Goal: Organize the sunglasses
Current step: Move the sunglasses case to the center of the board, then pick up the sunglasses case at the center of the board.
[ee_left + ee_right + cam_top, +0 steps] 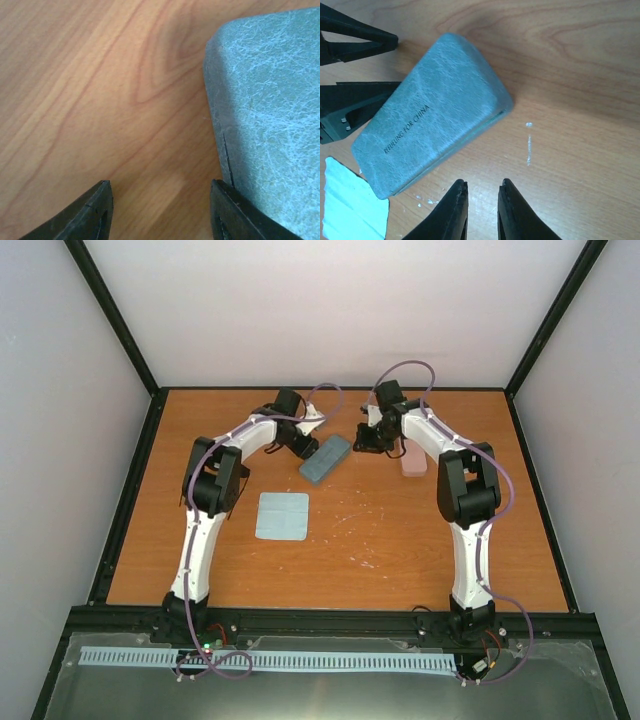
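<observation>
None of the sunglasses visible in any of the three views; whereabouts cannot be told, and only bare wood shows between both sets of jaws.

Nearest to both grippers, a closed blue-grey case (325,459), lying slantwise at upper centre of the overhead view. In the right wrist view, the same blue-grey case (430,125) across the middle of the frame, with printed lettering along its top.

At the case's upper-left end in the overhead view, left gripper (299,446), jaws spread wide. In the left wrist view, left gripper (160,192) at the bottom edge with table grain in its gap. There the blue-grey case (270,125) fills the right side of the frame, just beside the right-hand finger (235,215), perhaps touching. At upper left of the right wrist view, left gripper (390,62) again, lower finger against the case's edge.

To the right of the case in the overhead view, and apart from it, right gripper (372,440). At bottom centre of its own view, right gripper (482,187) with jaws parted by a narrow slit, holding nothing, tips just below the case's long side.

Further right, a pink case (413,461) just beside the right arm. Below and left of the blue-grey case, a square light-blue cloth (282,515) flat on the wooden table (400,540). One corner of the light-blue cloth (350,210) at lower left of the right wrist view.
</observation>
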`<state>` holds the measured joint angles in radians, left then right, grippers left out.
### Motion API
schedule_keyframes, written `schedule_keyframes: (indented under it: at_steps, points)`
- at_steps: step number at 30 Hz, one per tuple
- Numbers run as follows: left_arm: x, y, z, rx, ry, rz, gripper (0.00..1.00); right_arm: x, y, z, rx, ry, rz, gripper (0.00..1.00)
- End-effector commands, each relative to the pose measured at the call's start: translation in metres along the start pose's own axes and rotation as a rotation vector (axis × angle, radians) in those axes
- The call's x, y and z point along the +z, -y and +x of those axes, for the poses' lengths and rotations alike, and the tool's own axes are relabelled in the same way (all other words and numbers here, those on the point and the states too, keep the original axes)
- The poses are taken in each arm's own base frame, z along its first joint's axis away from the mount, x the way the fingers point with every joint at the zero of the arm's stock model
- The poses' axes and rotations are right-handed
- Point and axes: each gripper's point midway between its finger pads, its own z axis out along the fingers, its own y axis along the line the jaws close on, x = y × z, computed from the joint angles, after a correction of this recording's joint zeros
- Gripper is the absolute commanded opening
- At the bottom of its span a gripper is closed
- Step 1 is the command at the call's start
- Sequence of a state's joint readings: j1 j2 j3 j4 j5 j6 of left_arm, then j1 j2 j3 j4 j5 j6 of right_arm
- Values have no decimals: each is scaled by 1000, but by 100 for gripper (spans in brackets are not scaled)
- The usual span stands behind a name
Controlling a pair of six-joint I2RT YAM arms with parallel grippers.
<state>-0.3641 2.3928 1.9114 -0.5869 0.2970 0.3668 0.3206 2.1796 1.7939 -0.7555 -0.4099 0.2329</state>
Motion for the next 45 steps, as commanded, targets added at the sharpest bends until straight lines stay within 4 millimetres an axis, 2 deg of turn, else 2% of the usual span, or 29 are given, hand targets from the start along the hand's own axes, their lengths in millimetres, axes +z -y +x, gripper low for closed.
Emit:
schedule_keyframes:
  at_steps: [1,6,9,11,13,15,18,21,23,24,25,30,37,45]
  points:
    - [-7,17,13,7,-56,30,53,-5,-16,11,22,-20,-53,20]
    - [-17,23,25,13,-70,21,53,-7,-21,22,40,-12,-81,24]
    - [-21,20,29,8,-83,-1,53,-7,-14,27,43,-4,-48,23]
    - [-28,18,27,2,-85,-24,57,-8,-9,27,52,11,-24,21]
    - [-43,16,15,-5,-59,-45,60,-11,-2,24,64,35,-3,21]
    - [-65,18,-5,-25,-14,-48,64,-16,5,18,84,66,14,21]
    - [-93,30,-28,-81,18,8,70,-27,22,7,132,126,38,25]
    - [-102,46,-33,-143,-19,89,76,-39,34,-2,180,181,33,26]
    - [-102,55,-29,-169,-64,116,79,-48,47,-9,212,211,24,26]
    - [-101,59,-26,-178,-90,125,84,-51,49,-11,215,219,20,26]
    - [-99,61,-23,-182,-113,124,88,-53,50,-13,217,224,18,26]
    - [-93,73,-9,-174,-193,99,99,-57,53,-14,220,236,-10,26]
    - [-76,101,-6,-97,-246,41,99,-52,53,-5,221,223,-38,25]
    - [-54,98,4,-53,-300,-60,99,-54,59,4,227,224,-44,25]
